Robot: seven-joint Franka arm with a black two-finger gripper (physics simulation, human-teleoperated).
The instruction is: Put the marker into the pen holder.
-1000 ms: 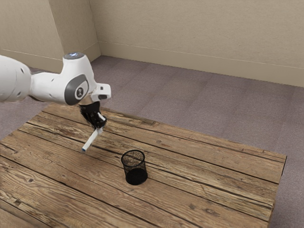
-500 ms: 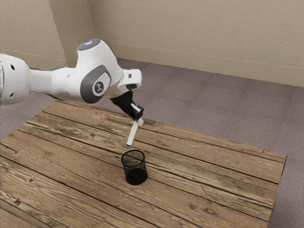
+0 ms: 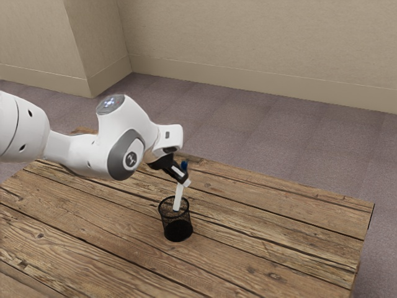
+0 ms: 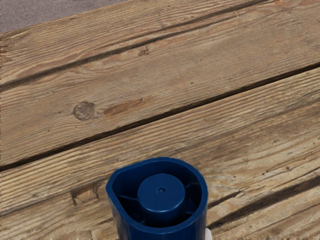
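White and blue, the marker tilts with its blue end up, the gripper clamped on it, its lower end at the mouth of the holder, upright on the table

Lighting, 2 views: moderate, diffuse. Exterior view: wall evenly lit, floor dimmer; arm pale on its upper surfaces, shaded beneath, consistent with overhead light. Wrist view: faint sheen on marker rim, recess darker; table evenly lit.
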